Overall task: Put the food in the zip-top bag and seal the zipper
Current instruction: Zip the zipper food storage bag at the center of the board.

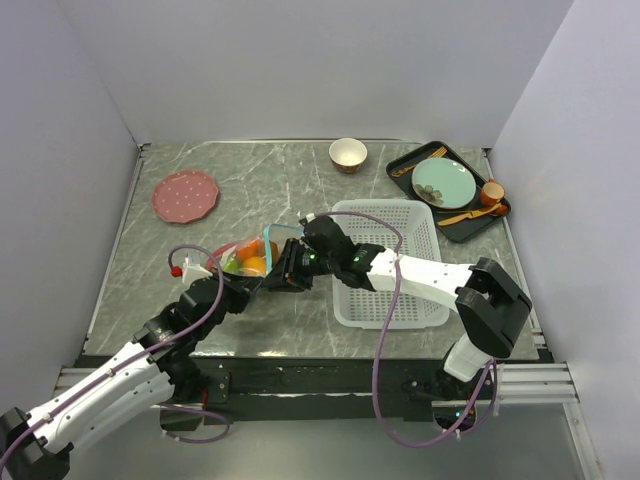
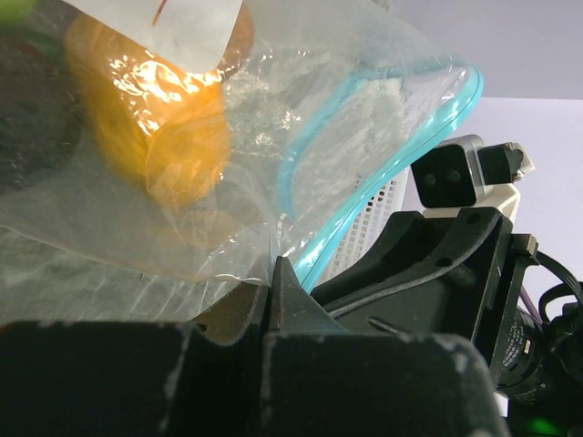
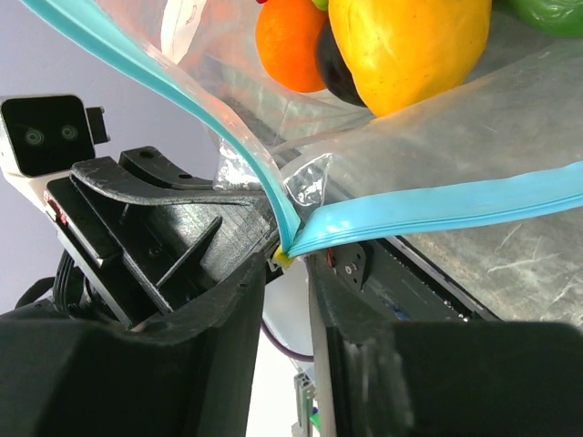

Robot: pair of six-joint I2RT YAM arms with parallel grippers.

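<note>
the zip-top bag [image 1: 238, 255] sits near the middle of the table [image 1: 250, 190], just left of the white mesh basket [image 1: 385, 322] and gripped only by the left gripper. its zipper [image 3: 437, 205] is unsealed: the two teal strips part from one end corner and the mouth gapes towards the basket. food is already inside, seen through the clear plastic: an orange [image 3: 290, 41], a yellow fruit [image 3: 405, 41] and a dark round fruit [image 3: 335, 73] pressed between them. a green piece [image 3: 547, 14] shows at the frame's edge, too cropped to say whether it is apple or pepper.

the right gripper [image 3: 287, 269] reaches in across the middle of the basket; its jaws stand only a little apart, with the zipper's end corner at their tips, not yet nipped. the left gripper [image 2: 276, 278] comes up from the near left edge, jaws together on the bag's plastic just below the zipper. the two grippers are close, almost facing each other.

farther out, a pink plate [image 1: 185, 195] lies towards the far left corner. a small bowl [image 1: 347, 155] stands by the far edge, and a black tray [image 1: 470, 228] holding a teal plate [image 1: 443, 183] fills the far right corner.
</note>
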